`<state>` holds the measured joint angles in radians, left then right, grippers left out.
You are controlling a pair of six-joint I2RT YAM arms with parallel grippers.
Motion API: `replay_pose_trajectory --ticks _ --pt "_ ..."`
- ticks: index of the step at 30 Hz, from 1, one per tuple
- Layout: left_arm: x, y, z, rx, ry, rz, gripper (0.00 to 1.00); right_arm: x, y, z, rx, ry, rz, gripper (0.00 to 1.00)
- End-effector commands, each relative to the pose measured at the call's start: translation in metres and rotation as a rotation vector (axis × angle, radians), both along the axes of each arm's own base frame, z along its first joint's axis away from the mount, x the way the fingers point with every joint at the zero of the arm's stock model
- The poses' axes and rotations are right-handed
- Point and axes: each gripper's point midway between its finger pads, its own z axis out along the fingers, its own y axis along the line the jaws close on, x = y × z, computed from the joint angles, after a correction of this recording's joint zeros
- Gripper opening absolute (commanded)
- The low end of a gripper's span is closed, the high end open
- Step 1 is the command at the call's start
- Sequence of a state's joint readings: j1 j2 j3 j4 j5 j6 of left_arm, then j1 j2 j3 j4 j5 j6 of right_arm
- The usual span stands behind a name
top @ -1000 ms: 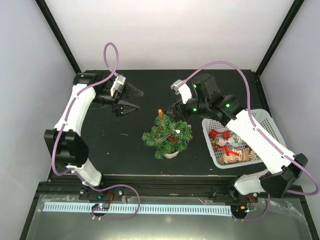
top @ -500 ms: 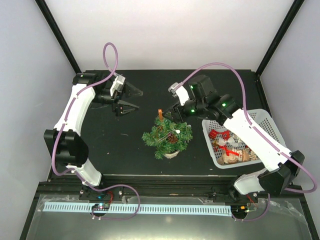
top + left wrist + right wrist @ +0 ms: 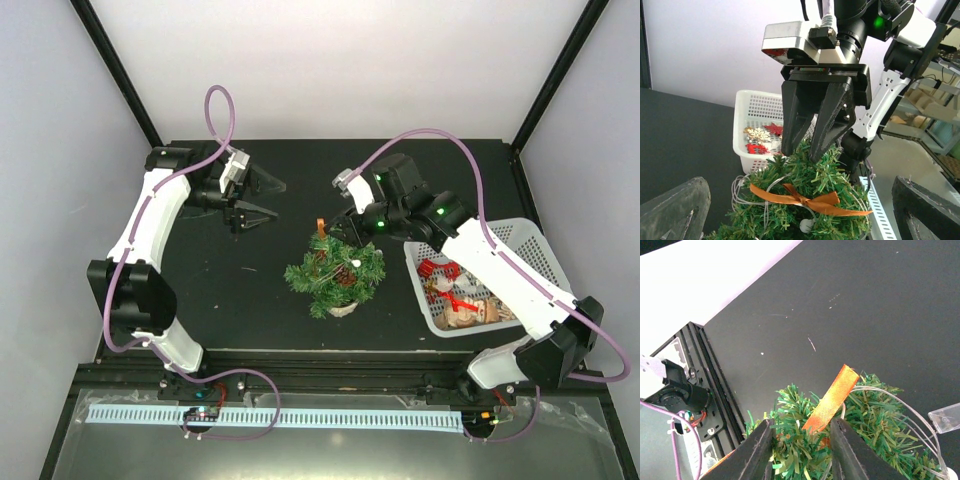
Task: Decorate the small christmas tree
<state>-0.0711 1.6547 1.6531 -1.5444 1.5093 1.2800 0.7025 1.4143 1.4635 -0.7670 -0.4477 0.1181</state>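
The small christmas tree (image 3: pixel 335 272) stands in its white pot (image 3: pixel 343 308) mid-table, wound with a clear light string. An orange ribbon bow (image 3: pixel 320 227) sits at its top and also shows in the left wrist view (image 3: pixel 810 200) and the right wrist view (image 3: pixel 832 399). My right gripper (image 3: pixel 333 232) is closing, its fingers straddling the treetop branches with one ribbon tail between them (image 3: pixel 802 450). In the left wrist view it (image 3: pixel 807 147) points down into the treetop. My left gripper (image 3: pixel 262 200) is open and empty, left of the tree and facing it (image 3: pixel 800 220).
A white basket (image 3: pixel 520 240) right of the tree holds red and gold ornaments (image 3: pixel 450 285); it also shows behind the tree in the left wrist view (image 3: pixel 747 107). A black rail (image 3: pixel 700 390) runs along the table's near edge. Walls close in the back and sides.
My right arm has moved down slightly, its gripper closing at the treetop. The left arm and the tree have not moved.
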Motion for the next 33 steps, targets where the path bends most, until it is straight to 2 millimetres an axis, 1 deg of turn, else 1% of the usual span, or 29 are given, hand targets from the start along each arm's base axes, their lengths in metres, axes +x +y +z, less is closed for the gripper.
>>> replay_pose_trajectory --ticks 1,9,14,17,20,21,24,27,30,33 --pt "-0.005 0.003 0.014 -0.047 -0.047 0.007 0.99 0.000 -0.004 0.001 -0.010 -0.012 -0.024 0.30" --pt "-0.003 0.003 0.013 -0.051 -0.041 0.008 0.99 0.004 -0.008 0.008 -0.015 -0.019 -0.071 0.16" --pt "-0.002 0.003 0.013 -0.052 -0.040 0.008 0.99 0.010 -0.008 0.025 0.013 -0.014 -0.117 0.01" --pt "-0.001 0.003 0.013 -0.051 -0.036 0.007 0.99 0.016 -0.005 0.034 0.023 0.002 -0.149 0.01" --pt "0.000 0.003 0.011 -0.052 -0.031 0.009 0.99 0.024 -0.004 0.038 0.004 0.033 -0.190 0.01" --pt "0.001 0.003 0.011 -0.053 -0.029 0.008 0.99 0.027 -0.003 0.044 0.009 0.028 -0.202 0.01" --pt "0.002 0.003 0.010 -0.052 -0.023 0.009 0.99 0.037 -0.002 0.047 -0.006 0.040 -0.259 0.01" --pt "0.003 0.003 0.008 -0.050 -0.017 0.009 0.99 0.049 -0.003 0.042 -0.033 0.066 -0.321 0.01" --pt "0.004 0.003 0.007 -0.050 -0.010 0.010 0.99 0.064 -0.008 0.030 -0.085 0.077 -0.413 0.01" --pt "0.005 0.003 0.007 -0.053 -0.007 0.010 0.99 0.075 -0.008 0.017 -0.114 0.100 -0.468 0.01"
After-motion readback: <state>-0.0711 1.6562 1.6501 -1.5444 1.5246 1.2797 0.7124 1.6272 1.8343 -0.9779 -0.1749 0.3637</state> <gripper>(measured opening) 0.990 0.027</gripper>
